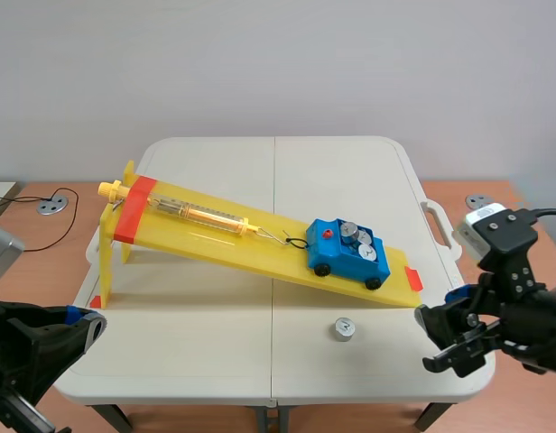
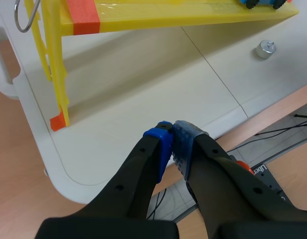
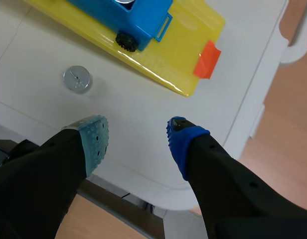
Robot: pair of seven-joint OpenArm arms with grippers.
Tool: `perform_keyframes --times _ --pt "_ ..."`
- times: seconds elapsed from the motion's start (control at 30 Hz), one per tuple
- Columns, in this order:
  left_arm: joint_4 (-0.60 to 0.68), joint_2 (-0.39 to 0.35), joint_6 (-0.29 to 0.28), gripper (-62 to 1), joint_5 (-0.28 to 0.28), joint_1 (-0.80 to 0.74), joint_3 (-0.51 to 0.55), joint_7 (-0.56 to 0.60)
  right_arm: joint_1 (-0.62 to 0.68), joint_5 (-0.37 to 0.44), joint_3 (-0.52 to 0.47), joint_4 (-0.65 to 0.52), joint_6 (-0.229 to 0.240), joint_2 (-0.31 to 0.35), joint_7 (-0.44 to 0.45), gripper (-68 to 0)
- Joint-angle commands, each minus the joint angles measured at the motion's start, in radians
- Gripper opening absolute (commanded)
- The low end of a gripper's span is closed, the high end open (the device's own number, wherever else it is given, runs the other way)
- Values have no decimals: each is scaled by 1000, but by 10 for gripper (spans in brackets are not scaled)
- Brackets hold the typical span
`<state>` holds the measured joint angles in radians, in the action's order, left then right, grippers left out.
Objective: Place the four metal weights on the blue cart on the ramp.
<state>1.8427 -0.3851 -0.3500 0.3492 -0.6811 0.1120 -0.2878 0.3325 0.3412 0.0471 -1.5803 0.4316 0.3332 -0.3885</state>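
Weights (image 1: 355, 234) sat loaded in the blue cart (image 1: 337, 257) low on the yellow ramp (image 1: 206, 236), while one loose weight (image 1: 343, 329) stood apart on the tabletop (image 1: 215, 352), just in front of the ramp's lower end. My right end effector (image 3: 136, 135) hung partly open and empty near that loose weight, over the tabletop's front edge. My left end effector (image 2: 172, 132) was closed on nothing at the front-left corner.

Three silver metal weights (image 1: 350, 231) are being carried in the blue cart (image 1: 348, 256), low on the yellow ramp (image 1: 215, 236). The fourth weight (image 1: 342, 328) is being left upright on the table (image 1: 215, 361), near the ramp's low end.
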Motion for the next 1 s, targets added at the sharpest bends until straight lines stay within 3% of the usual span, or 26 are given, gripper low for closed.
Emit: perform_keyframes --times 0.0,0.43,0.97 --pt "66 8 -20 -577 77 34 12 77 -100 7 16 -36 34 2 140 -397" --pt "66 8 -20 -578 77 34 12 77 -220 -114 147 135 27 -95 209 -397" --pt "66 8 -20 -578 77 34 12 77 -303 -206 249 249 -23 -133 282 -397"
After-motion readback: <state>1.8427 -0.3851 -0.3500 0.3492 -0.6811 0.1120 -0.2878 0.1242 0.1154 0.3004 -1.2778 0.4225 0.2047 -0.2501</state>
